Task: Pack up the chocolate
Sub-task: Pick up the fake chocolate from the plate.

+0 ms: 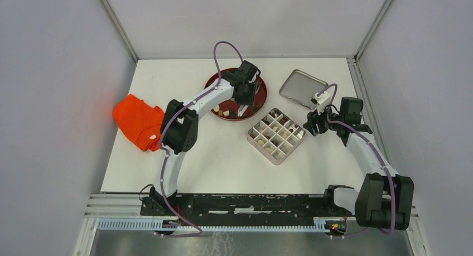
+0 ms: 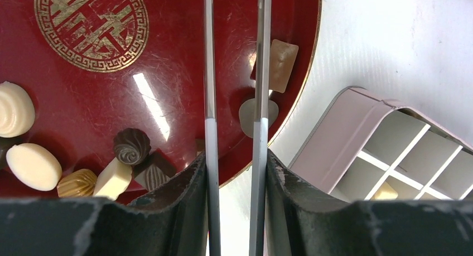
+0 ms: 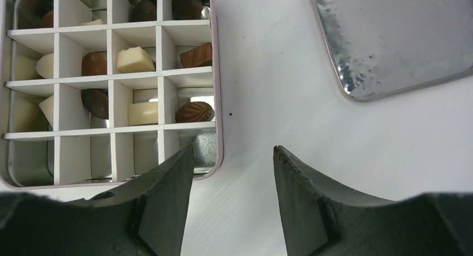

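Chocolate pieces lie lower left on the red plate; my left tool clamps the tweezers; my right tool gapes empty beside the box.

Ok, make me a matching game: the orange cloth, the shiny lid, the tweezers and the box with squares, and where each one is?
1. crumpled orange cloth
2. shiny silver metal lid
3. thin metal tweezers
4. pink square tin with white dividers

A. held in the left fingers, over the round red plate
B. left side of the table
C. middle of the table, right of the red plate
D. back right, beyond the tin

Pairs: 1-B, 2-D, 3-A, 4-C
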You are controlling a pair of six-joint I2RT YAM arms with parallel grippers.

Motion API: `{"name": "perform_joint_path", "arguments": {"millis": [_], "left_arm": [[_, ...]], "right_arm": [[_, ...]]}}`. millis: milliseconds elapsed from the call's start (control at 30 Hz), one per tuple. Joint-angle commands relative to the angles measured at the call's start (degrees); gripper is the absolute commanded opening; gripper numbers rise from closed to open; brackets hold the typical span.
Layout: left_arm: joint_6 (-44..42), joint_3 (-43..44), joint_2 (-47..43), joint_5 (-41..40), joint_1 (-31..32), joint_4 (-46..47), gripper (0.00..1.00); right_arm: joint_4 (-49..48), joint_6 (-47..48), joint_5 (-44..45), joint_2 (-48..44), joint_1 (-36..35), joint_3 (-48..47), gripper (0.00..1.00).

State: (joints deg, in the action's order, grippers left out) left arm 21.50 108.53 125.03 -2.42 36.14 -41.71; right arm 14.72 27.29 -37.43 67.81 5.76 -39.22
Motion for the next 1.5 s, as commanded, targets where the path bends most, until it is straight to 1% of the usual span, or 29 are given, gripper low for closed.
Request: {"name": "perform_joint_path", "arguments": {"millis": [0,267,633,800,1033,1467], "left_arm": [[1.82,3.68,0.92,-1.47,0.52,0.59,0.42],[2.32,8.67,4.61,-4.72,0.53,-2.23,0.42],[2.16,9.11,4.35,-5.93,-0.1,-3.09,0.42],[1.92,8.03,3.62,-5.06,-1.3,-3.02,0.42],[1.51,8.66,4.3,-2.8,-2.19,-2.97,0.43],[1.27,10.02,6.45,-2.21,-3.17,-3.11,0.43]], "right_arm": [[-0.61,0.64,-1.33,-1.23,0.39,-2.32,0.61],[-0.54,0.59,-1.68,-1.31,0.39,-2.26,0.61],[-0.56,0.75,-1.99,-1.59,0.39,-2.26,0.61],[-0.55,0.81,-2.12,-1.65,0.39,-2.26,0.61],[-0.5,0.79,-2.21,-1.91,0.39,-2.17,0.61],[-0.56,0.92,-2.38,-1.96,0.66,-2.13,0.61]]}}
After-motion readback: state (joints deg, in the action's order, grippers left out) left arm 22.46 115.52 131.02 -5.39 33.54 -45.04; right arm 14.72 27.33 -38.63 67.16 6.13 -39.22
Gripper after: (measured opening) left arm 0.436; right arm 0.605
